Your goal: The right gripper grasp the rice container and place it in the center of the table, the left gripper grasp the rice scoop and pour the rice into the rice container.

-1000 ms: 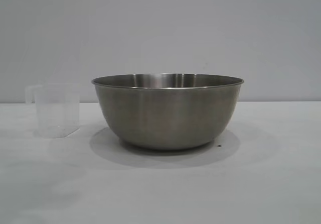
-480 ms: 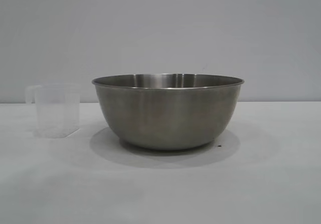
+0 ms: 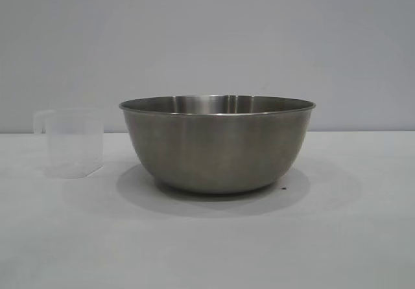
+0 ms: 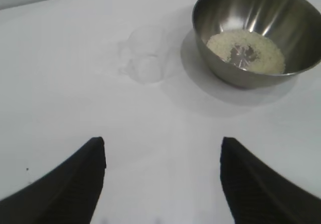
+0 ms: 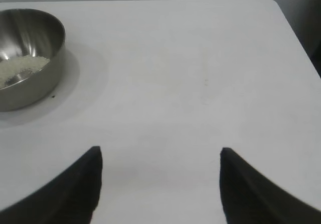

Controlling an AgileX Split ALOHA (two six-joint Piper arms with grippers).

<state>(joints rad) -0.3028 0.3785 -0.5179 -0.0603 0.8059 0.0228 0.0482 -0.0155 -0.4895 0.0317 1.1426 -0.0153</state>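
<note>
The steel rice container (image 3: 217,143) stands upright in the middle of the white table (image 3: 207,250); it also shows in the left wrist view (image 4: 261,18) and the right wrist view (image 5: 30,58). Off-white rice (image 4: 246,50) lies in its bottom (image 5: 22,66). The clear plastic rice scoop (image 3: 71,140) stands upright to the bowl's left, apart from it, looking empty (image 4: 145,58). My left gripper (image 4: 163,143) hangs open over bare table, well back from the scoop. Open too, my right gripper (image 5: 160,151) is over bare table away from the bowl. Neither arm shows in the exterior view.
The table's far edge and rounded corner (image 5: 273,5) show in the right wrist view. A small dark speck (image 3: 283,187) lies on the table by the bowl's base. A plain grey wall (image 3: 207,36) stands behind.
</note>
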